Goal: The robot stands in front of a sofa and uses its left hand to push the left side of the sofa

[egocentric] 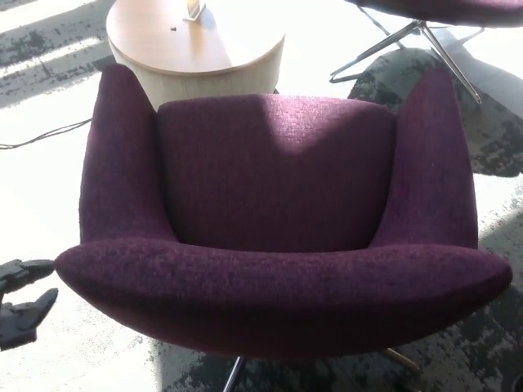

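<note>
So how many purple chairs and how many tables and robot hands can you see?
Purple chairs: 2, the big sofa chair in front and part of a second chair at the top right
Round wooden tables: 1
Robot hands: 1, the left hand, apart from the sofa chair
Total: 4

black robot hand (23, 304), thick matte fingers

Purple sofa (278, 237) fills center, left robot hand (23, 304) at 8 o'clock, fingers (29, 269) apart, just clear of sofa's left edge; round wooden surface (176, 49) at 11 o'clock behind it.
</note>
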You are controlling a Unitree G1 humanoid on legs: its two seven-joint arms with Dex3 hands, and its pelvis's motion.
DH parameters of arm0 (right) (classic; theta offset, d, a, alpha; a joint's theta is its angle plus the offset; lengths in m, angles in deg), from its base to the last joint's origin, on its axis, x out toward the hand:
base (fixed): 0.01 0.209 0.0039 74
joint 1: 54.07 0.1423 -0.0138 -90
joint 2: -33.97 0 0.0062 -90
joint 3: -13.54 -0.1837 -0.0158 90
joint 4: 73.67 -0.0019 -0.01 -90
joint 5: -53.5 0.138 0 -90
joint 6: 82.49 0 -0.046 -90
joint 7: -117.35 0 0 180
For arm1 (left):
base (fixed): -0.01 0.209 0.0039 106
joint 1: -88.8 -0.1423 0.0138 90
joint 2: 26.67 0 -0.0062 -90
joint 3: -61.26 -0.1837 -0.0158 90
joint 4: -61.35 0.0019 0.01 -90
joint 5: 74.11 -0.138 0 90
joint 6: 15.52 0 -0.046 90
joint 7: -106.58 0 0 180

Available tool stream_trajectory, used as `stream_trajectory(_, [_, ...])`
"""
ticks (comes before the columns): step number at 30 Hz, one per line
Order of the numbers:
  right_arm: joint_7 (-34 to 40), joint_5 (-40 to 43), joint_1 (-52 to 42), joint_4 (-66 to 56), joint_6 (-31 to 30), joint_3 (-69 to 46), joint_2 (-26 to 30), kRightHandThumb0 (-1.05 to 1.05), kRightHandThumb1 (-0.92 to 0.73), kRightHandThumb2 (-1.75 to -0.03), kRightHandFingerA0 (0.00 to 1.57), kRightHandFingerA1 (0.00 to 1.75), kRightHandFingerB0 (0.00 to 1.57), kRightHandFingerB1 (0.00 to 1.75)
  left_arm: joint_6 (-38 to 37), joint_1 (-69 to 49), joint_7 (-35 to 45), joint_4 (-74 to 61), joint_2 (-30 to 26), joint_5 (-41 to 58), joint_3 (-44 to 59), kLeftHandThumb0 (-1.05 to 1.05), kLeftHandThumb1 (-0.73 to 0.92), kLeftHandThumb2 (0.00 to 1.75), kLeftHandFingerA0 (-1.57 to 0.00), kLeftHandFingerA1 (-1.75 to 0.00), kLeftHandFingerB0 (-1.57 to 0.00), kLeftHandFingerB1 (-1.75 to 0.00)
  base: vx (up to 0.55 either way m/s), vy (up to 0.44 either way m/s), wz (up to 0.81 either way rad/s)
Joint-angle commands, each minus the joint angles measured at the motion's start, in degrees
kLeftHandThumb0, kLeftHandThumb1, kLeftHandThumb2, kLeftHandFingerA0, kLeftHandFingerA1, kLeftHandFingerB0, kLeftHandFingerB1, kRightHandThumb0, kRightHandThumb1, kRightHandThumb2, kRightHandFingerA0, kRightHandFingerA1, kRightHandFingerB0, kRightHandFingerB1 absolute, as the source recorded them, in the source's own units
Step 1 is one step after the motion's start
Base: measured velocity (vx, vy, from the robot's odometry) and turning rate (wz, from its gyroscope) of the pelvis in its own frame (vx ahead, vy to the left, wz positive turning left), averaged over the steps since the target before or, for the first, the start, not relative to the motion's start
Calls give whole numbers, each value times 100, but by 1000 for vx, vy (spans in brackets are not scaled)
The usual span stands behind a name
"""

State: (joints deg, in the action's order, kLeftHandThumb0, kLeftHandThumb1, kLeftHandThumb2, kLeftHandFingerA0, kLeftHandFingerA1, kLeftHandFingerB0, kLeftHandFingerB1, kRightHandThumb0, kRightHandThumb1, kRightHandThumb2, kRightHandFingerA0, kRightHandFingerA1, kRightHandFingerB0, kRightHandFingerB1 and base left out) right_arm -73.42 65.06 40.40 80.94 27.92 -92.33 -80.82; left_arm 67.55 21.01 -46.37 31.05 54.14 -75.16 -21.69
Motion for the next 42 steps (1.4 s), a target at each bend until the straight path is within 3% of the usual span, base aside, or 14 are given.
stream_trajectory(1, [-32, 26, -65, 32, -54, -8, 75, -64, -71, -62, 83, 48, 59, 39, -161, -80, 113, 99, -217, 216, 216, -38, 48, 110, -5, -51, 0, -48, 0, 0, 0])
stream_trajectory(2, [-33, 48, -61, 30, -74, -26, 83, -64, -70, -62, 84, 49, 60, 39, -163, -121, 160, 116, -195, 376, 385, -91, 74, 113, -5, -46, -9, -44, 0, 0, 0])
stream_trajectory(4, [-38, 43, -56, 35, -30, -29, 93, -65, -70, -62, 84, 49, 61, 40, -97, -107, 121, 186, -170, 473, 541, -94, 74, 114, -5, -46, -8, -44, 0, 0, 0])
stream_trajectory(12, [-65, 32, -93, 74, 18, -28, 91, -65, -69, -62, 86, 50, 68, 41, -132, -789, 419, 262, 137, 747, 884, -77, 69, 109, -11, -50, -6, -47, 0, 0, 0])
stream_trajectory(13, [-61, 38, -95, 70, 5, -29, 75, -65, -69, -62, 86, 49, 68, 41, -102, -909, 517, 200, 227, 787, 881, -79, 92, 77, -12, -41, -10, -33, 0, 0, 0])
stream_trajectory(15, [-55, 56, -108, 69, -38, -39, 55, -65, -68, -62, 85, 49, 66, 41, -72, -1121, 612, 21, 397, 923, 936, -75, 70, 110, -6, -49, -7, -45, 0, 0, 0])
stream_trajectory(16, [-44, 52, -120, 78, -43, -38, 48, -65, -70, -62, 85, 49, 63, 40, -100, -1238, 621, -72, 487, 950, 932, -78, 92, 71, -13, -42, -10, -35, 0, 0, 0])
stream_trajectory(27, [-42, 58, -114, 165, -25, -75, 77, -63, -68, -61, 85, 51, 64, 41, 259, -2268, 702, -862, 1377, 1183, 838, -76, 92, 75, -7, -36, -7, -31, 0, 0, 0])
stream_trajectory(29, [-40, 45, -128, 165, -43, -61, 76, -62, -70, -62, 82, 51, 64, 41, -311, -2399, 367, -686, 1326, 734, 586, -77, 71, 112, -2, -46, -9, -44, 0, 0, 0])
stream_trajectory(30, [-59, -9, -178, 203, 21, -20, 96, -62, -69, -62, 83, 51, 64, 41, -396, -2449, 344, -533, 1281, 669, 519, -80, 92, 68, -10, -36, -11, -32, 0, 0, 0])
stream_trajectory(33, [-12, -55, -225, 225, 41, 20, 125, -63, -70, -62, 82, 50, 61, 40, -557, -2456, 230, -217, 1262, 641, 435, -77, 92, 68, -9, -34, -11, -31, 0, 0, 0])
stream_trajectory(34, [-57, -45, -249, 230, 95, 18, 137, -63, -70, -62, 81, 51, 62, 40, -709, -2451, 175, -87, 1265, 608, 402, -75, 68, 109, -1, -45, -9, -42, 0, 0, 0])
stream_trajectory(38, [-133, -11, -350, 280, 122, 6, 139, -65, -67, -61, 84, 50, 64, 42, -929, -2532, 40, 72, 1228, 473, 212, -79, 84, 74, -11, -37, -12, -36, 0, 0, 0])
stream_trajectory(42, [-92, -118, -433, 274, 206, 115, 154, -66, -68, -61, 81, 52, 62, 40, -1024, -2546, -7, 174, 1238, 483, 159, -37, 53, 113, -3, -49, 0, -48, 0, 0, 0])
